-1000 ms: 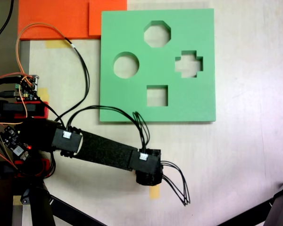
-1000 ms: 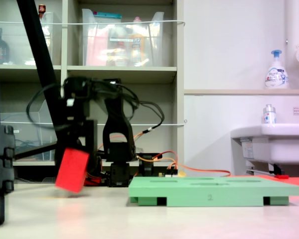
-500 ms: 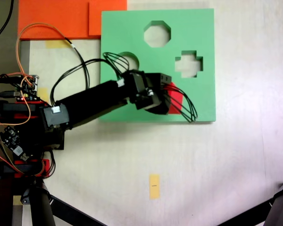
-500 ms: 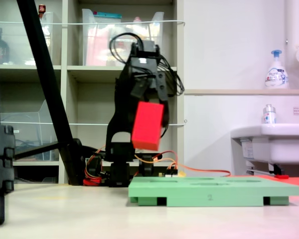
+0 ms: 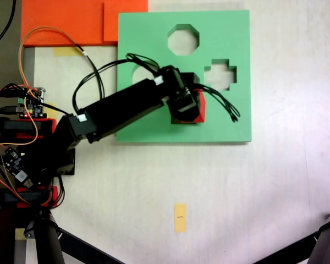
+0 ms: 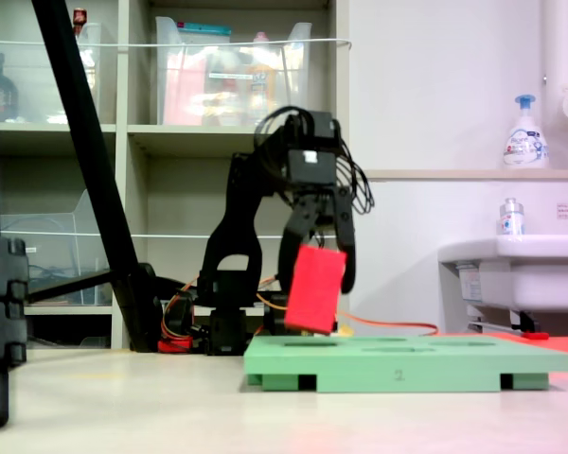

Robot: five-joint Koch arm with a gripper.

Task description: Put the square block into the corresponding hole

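The pincer (image 6: 316,274) is clamped on the square block (image 6: 313,288), which hangs tilted between its fingers. The block sits just above the green foam board (image 6: 407,359).

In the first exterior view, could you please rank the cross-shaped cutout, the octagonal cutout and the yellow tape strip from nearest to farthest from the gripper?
From the gripper, which holds the red block:
1. Cross-shaped cutout, just up and to its right on the green board.
2. Octagonal cutout, farther up near the board's top edge.
3. Yellow tape strip, well below on the bare table.
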